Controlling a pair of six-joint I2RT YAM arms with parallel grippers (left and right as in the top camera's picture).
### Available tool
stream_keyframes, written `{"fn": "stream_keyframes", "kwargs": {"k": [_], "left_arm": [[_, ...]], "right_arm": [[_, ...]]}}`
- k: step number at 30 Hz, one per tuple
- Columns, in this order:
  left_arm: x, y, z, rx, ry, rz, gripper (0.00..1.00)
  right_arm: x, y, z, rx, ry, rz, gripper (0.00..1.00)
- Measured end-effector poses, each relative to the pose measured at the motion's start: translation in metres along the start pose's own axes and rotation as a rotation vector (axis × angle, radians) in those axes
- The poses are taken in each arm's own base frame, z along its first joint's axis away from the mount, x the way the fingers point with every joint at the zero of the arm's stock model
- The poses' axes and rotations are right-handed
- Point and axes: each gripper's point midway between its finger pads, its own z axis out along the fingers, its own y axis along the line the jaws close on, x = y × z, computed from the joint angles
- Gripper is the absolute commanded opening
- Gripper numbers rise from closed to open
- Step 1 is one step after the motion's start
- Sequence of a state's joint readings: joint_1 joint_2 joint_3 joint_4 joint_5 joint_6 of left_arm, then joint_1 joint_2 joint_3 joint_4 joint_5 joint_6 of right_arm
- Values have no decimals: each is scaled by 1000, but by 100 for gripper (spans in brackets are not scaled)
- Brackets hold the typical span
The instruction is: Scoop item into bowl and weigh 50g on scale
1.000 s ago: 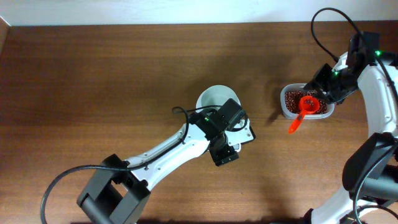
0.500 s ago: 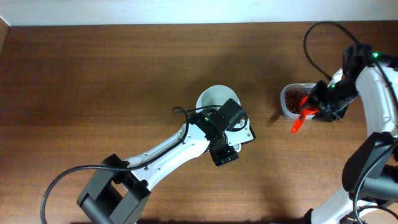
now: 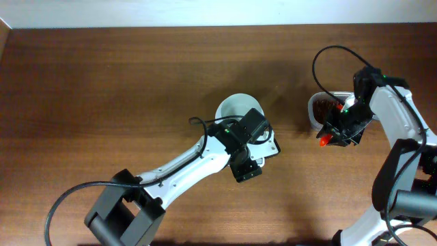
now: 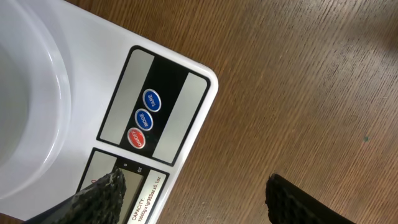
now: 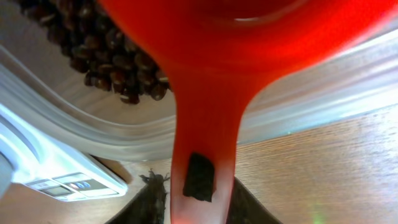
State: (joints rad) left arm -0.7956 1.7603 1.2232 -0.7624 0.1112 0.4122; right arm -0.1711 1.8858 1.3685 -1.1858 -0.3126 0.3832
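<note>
The left gripper (image 4: 196, 182) hangs low over the display end of the scale (image 4: 93, 62). Its jaws are released and spread wide. One finger (image 4: 102, 194) is over the scale's display (image 4: 99, 167), the other is out past the scale's edge above the bare table (image 4: 311, 74), and nothing is held between them. Beside the display, on the same panel of the scale, sit three round buttons (image 4: 144, 118), two blue and one red. From overhead this gripper covers much of the scale, and only a white corner shows. The bowl (image 3: 239, 108) stands upright on the far part of the scale, white and round, with its pale inside facing up.

To the right of the scale and apart from it, the right gripper (image 3: 339, 130) is clenched on the handle of a red scoop (image 5: 202, 124). Its fingers (image 5: 146, 202) press the handle from both sides, and the handle's free end pokes out toward the scale. The scoop's cup lies over a clear container (image 5: 298, 118), which stands right of the scale at about the bowl's depth. In that container lie the beans (image 5: 106, 50), a loose dark reddish-brown heap.
</note>
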Motion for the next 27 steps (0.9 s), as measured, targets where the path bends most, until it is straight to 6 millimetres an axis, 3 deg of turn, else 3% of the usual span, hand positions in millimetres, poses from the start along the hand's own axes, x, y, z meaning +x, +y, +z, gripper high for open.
{"fn": "stream_keyframes", "kwargs": {"k": [9,13,15,21,22,24,27], "left_arm": [[0,0,0,0,0,0,75],[0,0,0,0,0,0,75],[0,0,0,0,0,0,75],[0,0,0,0,0,0,75],[0,0,0,0,0,0,75],[0,0,0,0,0,0,75],[0,0,0,0,0,0,75]], "right_arm": [[10,-10,-4,55,36,-11,17],[10,-7,-16,63,35,-62,18],[8,-6,-20,67,26,-99,25],[4,-28,-23,195,9,-140,24],[3,-32,-24,218,4,-143,19],[1,-37,-25,248,-6,-146,18],[1,-39,-26,262,-7,-155,22]]}}
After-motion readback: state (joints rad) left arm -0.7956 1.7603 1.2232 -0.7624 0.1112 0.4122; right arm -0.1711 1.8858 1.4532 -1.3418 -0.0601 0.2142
